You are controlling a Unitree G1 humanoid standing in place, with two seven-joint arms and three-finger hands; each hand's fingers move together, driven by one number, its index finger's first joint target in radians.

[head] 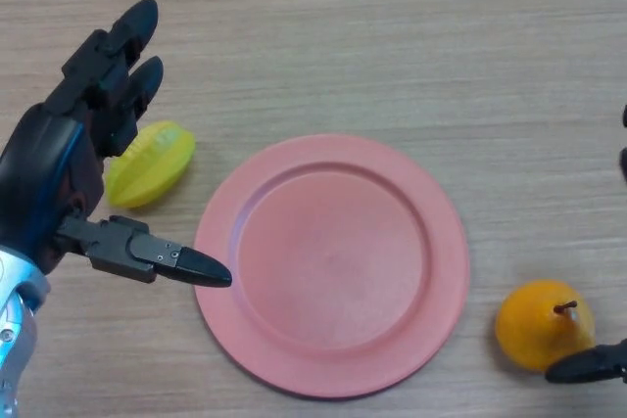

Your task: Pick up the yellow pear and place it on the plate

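Observation:
The yellow-orange pear [542, 324] with a dark stem lies on the wooden table at the lower right, just right of the pink plate [245, 242], which has nothing on it. My right hand [588, 365] shows only as a dark finger at the lower right edge, touching or just below the pear. My left hand [59, 168] is open at the left, fingers straight and pointing away, thumb reaching toward the plate's left rim. It holds nothing.
A yellow-green starfruit [149, 164] lies left of the plate, partly behind my left hand. Bare wooden table stretches across the far side.

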